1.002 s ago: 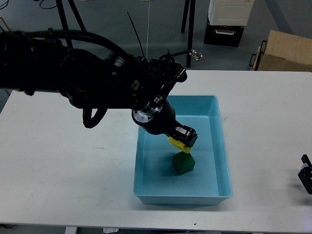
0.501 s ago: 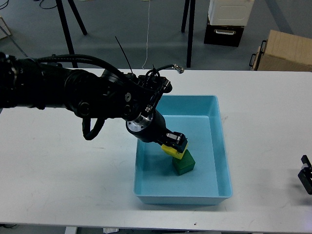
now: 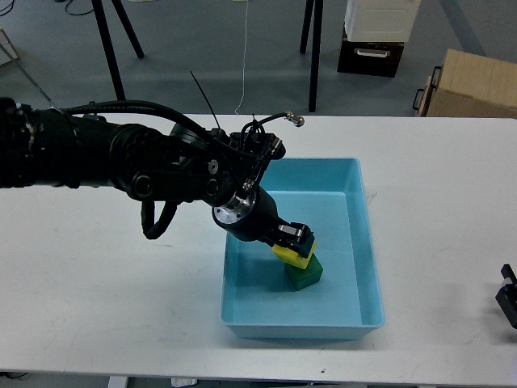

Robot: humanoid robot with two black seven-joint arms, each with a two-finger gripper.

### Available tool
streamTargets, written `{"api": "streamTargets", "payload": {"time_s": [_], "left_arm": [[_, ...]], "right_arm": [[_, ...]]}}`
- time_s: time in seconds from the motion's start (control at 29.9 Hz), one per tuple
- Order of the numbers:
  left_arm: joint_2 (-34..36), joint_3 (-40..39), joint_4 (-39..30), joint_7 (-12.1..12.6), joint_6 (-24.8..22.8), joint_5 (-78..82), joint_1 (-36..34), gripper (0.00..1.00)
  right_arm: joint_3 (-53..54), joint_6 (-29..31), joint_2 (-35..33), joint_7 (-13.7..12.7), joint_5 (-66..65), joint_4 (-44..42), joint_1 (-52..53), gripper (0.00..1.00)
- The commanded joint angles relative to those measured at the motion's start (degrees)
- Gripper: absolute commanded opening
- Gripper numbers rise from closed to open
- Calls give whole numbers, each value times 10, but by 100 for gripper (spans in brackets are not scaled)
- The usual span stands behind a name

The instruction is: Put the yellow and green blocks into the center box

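Yellow block (image 3: 295, 255) sits in the head view between the fingers of the left gripper (image 3: 296, 242), which is closed on it, inside the blue box (image 3: 355, 242). It rests on top of the green block (image 3: 304, 272), directly below the gripper, so I judge the release needs only opening and a lift straight up. Right gripper (image 3: 509, 293) is at the frame edge, far from the box; its opening I cannot tell.

A small yellow block (image 3: 294, 254) sits tilted on top of a darker green cube (image 3: 304, 273), touching it. Both are inside a light blue rectangular plastic box (image 3: 367, 267), near its middle and toward the front half. The box rests on a white counter (image 3: 105, 299).
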Motion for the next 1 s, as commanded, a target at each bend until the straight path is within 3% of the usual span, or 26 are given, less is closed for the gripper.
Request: {"api": "streamTargets", "payload": {"time_s": [0.0, 0.23, 0.47, 0.57, 0.97], "left_arm": [[0, -9, 7, 0, 0, 0, 0, 93], [0, -44, 116, -2, 0, -2, -39, 96], [0, -259, 198, -4, 0, -1, -30, 99], [1, -344, 213, -8, 0, -1, 7, 99], [184, -595, 221, -45, 0, -54, 152, 99]], "right_arm": [[1, 0, 0, 0, 0, 1, 0, 100], [0, 0, 0, 0, 0, 3, 0, 100], [4, 0, -12, 0, 0, 9, 27, 100], [3, 0, -30, 1, 1, 10, 43, 100], [5, 0, -65, 3, 1, 43, 107, 100]]}}
